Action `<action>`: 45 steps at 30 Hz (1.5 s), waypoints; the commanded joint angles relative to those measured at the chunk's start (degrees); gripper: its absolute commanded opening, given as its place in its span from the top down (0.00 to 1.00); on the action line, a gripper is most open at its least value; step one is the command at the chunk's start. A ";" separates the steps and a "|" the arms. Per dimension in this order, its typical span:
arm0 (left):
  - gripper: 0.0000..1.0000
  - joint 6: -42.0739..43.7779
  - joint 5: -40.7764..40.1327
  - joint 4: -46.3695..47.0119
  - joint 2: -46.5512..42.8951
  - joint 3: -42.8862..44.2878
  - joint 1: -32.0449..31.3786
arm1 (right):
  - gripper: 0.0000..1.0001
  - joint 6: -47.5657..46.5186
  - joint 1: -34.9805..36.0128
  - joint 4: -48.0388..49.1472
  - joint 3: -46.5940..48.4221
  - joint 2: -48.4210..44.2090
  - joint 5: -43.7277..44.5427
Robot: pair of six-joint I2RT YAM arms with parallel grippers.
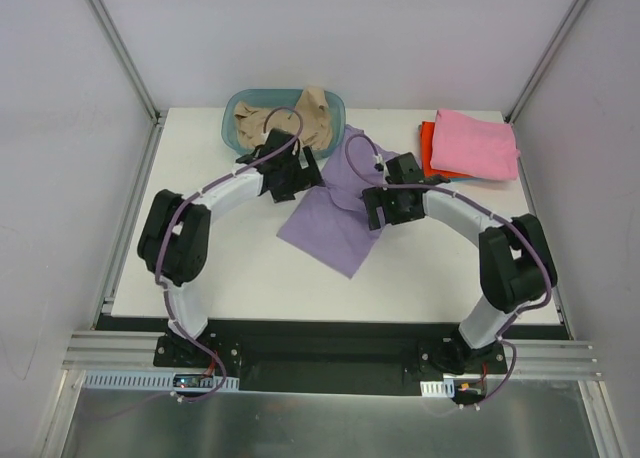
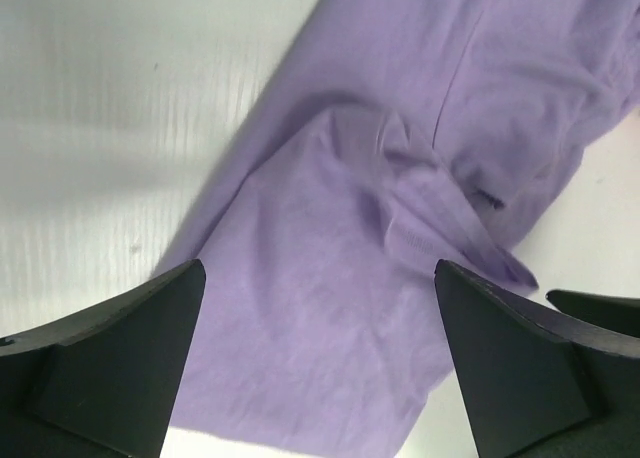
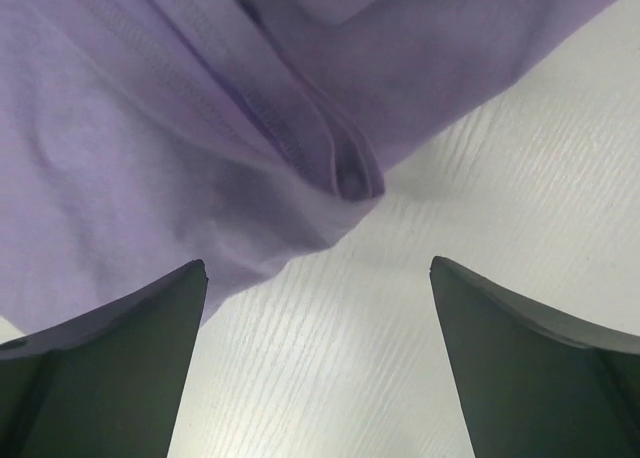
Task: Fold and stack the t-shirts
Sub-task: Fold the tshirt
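While wide apart, left pincer [image 2: 318, 266], right pincer [image 3: 318, 263] empty at lavender t-shirt [image 2: 480, 68].

From my screens the lavender t-shirt [image 1: 335, 218] reads as soft, matt cotton knit, wrinkled, with a stitched hem showing in the right wrist view. The pink t-shirt [image 1: 478, 143], the orange-red t-shirt [image 1: 428, 150] and the beige t-shirt [image 1: 272, 120] look like the same dull cloth. The basket [image 1: 338, 106] is translucent teal plastic, smooth and slightly shiny. I see the table [image 1: 230, 268] as a white matt board with fine parallel grain lines up close. The left fingers [image 2: 110, 378] and right fingers [image 3: 520, 378] are hard, matt black plastic. The rail [image 1: 110, 353] by the arm bases is silvery metal.
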 commanded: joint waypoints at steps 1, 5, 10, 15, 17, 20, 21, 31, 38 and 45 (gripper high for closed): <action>0.01 0.56 0.66 -0.74 -13.02 -8.05 -0.15 | 0.03 0.43 3.30 -0.15 -3.74 -11.11 1.39; 0.01 -0.06 -3.29 -0.83 -26.29 -18.16 -0.15 | 0.03 0.86 6.82 3.28 -6.30 -12.90 -8.08; 0.01 -2.25 -6.71 -3.36 -39.03 -32.05 0.55 | 0.03 2.62 8.93 6.79 -2.79 -6.33 -10.39; 0.01 -4.71 -9.89 -9.24 -52.92 -42.24 1.25 | 0.03 1.65 7.88 5.14 7.39 4.49 -10.84; 0.01 -5.16 -10.51 -10.75 -57.92 -43.92 1.43 | 0.03 2.01 6.48 5.22 12.14 8.36 -8.22; 0.01 -6.30 -10.16 -13.47 -63.12 -45.86 1.43 | 0.03 0.52 4.81 3.91 19.24 12.75 -1.72; 0.01 -6.82 -10.07 -13.92 -64.18 -46.65 1.43 | 0.03 0.16 4.28 1.03 21.28 14.07 -1.26; 0.01 -6.30 -15.78 -21.12 -69.73 -45.69 1.60 | 0.03 -11.08 9.52 5.03 12.27 -3.02 0.77; 0.01 -7.53 -25.51 -31.75 -71.66 -43.58 1.61 | 0.03 -6.62 16.49 7.15 0.47 -12.37 -12.98; 0.01 -13.86 -30.99 -39.58 -74.03 -41.21 1.61 | 0.13 -5.03 25.54 4.00 4.50 -0.98 -13.82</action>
